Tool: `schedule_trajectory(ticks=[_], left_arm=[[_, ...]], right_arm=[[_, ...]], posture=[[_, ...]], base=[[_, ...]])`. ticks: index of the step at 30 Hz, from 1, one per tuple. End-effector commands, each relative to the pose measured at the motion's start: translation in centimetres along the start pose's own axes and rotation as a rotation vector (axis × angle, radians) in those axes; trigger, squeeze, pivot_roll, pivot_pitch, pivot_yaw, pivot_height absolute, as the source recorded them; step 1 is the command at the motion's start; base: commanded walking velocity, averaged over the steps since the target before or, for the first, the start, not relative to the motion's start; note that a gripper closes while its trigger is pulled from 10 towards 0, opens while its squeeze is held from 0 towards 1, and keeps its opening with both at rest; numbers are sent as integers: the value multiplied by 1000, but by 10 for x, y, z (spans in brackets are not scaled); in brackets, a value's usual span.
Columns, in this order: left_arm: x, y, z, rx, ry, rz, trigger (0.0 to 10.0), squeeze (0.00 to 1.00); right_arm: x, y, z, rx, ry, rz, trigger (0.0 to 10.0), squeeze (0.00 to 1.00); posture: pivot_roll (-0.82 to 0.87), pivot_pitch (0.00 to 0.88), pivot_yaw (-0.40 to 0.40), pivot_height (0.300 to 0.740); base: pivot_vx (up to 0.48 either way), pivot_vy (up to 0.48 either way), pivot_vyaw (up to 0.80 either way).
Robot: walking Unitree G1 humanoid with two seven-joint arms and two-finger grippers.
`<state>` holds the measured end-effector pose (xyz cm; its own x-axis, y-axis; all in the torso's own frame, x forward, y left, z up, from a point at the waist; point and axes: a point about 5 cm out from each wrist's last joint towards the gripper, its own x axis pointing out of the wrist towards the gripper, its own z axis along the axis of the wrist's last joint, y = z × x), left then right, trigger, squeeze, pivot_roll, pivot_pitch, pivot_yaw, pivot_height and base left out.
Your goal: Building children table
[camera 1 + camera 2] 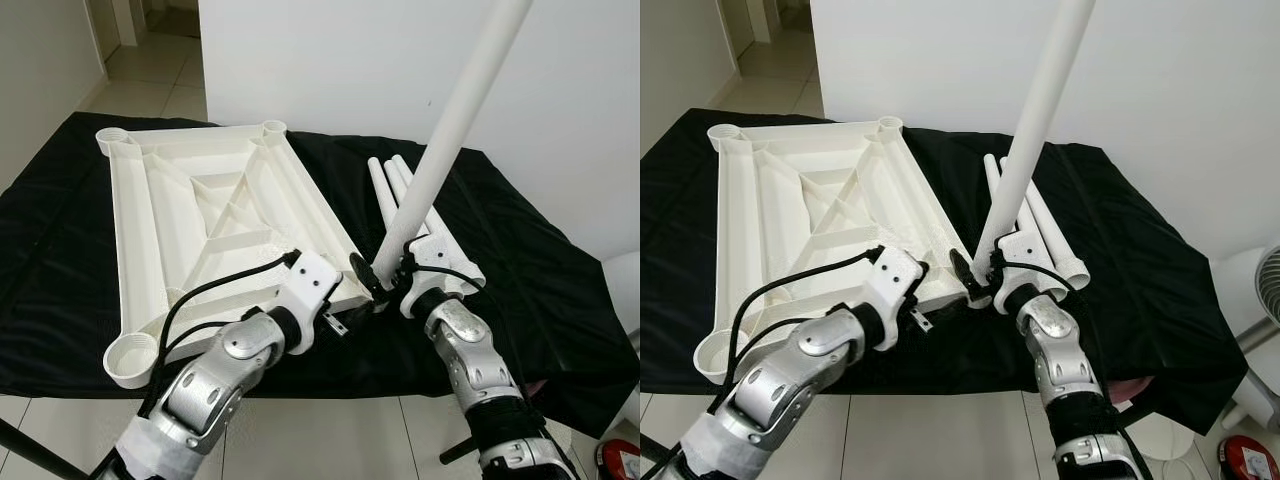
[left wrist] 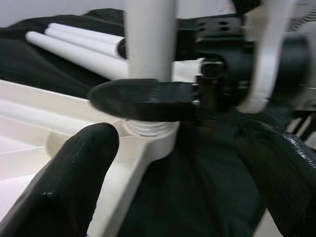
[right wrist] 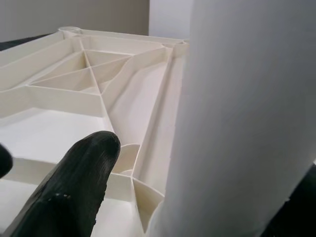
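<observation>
At the near right corner of the upturned white ribbed plastic tabletop (image 1: 215,215), the right gripper (image 1: 375,283) pinches the foot of a long white plastic tube leg (image 1: 452,125), its black fingers pressed against the tube from either side. The leg rises steeply from that grip, leaning up and away to the right. In the left wrist view its lower end sits in or on the round corner socket (image 2: 148,131), though how deep it has gone cannot be told.

Just to the left of that hand, the left gripper (image 1: 345,325) hovers at the same corner with its fingers spread, holding nothing, one fingertip close over the tabletop's rim.

Beyond the right gripper, three spare white tube legs (image 1: 400,190) lie side by side on the black cloth-covered table (image 1: 520,250). The tabletop's other three round sockets, further left and back, stand empty.

The step in hand looks like seating the first leg. The next move likely calls for bringing the tube upright over the socket and pressing or twisting it home, with the left gripper steadying the tabletop so it does not slide on the cloth.
</observation>
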<state>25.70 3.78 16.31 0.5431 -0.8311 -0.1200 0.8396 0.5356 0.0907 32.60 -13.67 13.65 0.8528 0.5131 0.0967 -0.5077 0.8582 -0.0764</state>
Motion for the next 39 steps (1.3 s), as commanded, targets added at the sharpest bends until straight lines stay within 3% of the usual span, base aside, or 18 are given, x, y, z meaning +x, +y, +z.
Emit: schedule_trajectory(ticks=[1, 4, 5, 6, 7, 8, 9, 10, 12, 13, 21, 22, 33, 39], left_arm=[[4, -7, -1, 10, 13, -60, 10000, 0], [4, -10, 0, 4, 11, -73, 10000, 0], [5, -11, 1, 2, 11, -74, 10000, 0], [5, -11, 1, 0, 11, -74, 10000, 0], [5, -11, 1, 0, 11, -74, 10000, 0], [5, -11, 1, 0, 11, -74, 10000, 0], [5, -11, 1, 1, 12, -73, 10000, 0], [4, -11, 1, 0, 14, -72, 10000, 0], [4, -10, 1, -1, 15, -71, 10000, 0], [4, -10, 1, -1, 15, -70, 10000, 0], [2, -9, 1, -4, 15, -65, 10000, 0], [2, -9, 2, -4, 15, -64, 10000, 0], [2, -8, 1, -3, 19, -67, 10000, 0], [2, -9, 1, -4, 19, -65, 10000, 0]], right_arm=[[-2, -6, -4, 0, 18, 14, 10000, 0], [-1, -13, -8, -20, 50, 37, 10000, 0], [-1, -15, -11, -27, 70, 46, 9333, 0], [-2, -18, -14, -35, 88, 51, 6941, 0], [-2, -18, -14, -35, 88, 51, 6941, 0], [-2, -20, -15, -38, 96, 58, 4275, 0], [-2, -22, -17, -39, 105, 60, 4039, 0], [-2, -24, -19, -32, 115, 60, 1412, 0], [-2, -26, -20, -27, 122, 59, 1412, 0], [-2, -27, -20, -25, 127, 57, 0, 0], [-3, -29, -23, -17, 137, 64, 0, 0], [-3, -29, -23, -9, 140, 54, 10000, 0], [0, -26, -33, 14, 162, -8, 10000, 0], [-1, -21, -35, 46, 160, -133, 10000, 0]], posture=[[5, 0, -112, 740], [4, 0, -110, 740], [4, 0, -108, 740], [5, 0, -110, 740], [5, 0, -110, 740], [5, 0, -110, 740], [5, 0, -110, 740], [6, 0, -109, 740], [6, 0, -109, 740], [7, 0, -110, 740], [12, 0, -112, 740], [11, 0, -111, 740], [10, 0, -112, 740], [3, 0, -112, 740]], base=[[0, 0, 0], [0, 0, 0], [0, 0, 0], [0, 0, 0], [0, 0, 0], [0, 0, 0], [0, 0, 0], [0, 0, 0], [0, 0, 0], [0, 0, 0], [0, 0, 0], [0, 0, 0], [0, 0, 0], [0, 0, 0]])
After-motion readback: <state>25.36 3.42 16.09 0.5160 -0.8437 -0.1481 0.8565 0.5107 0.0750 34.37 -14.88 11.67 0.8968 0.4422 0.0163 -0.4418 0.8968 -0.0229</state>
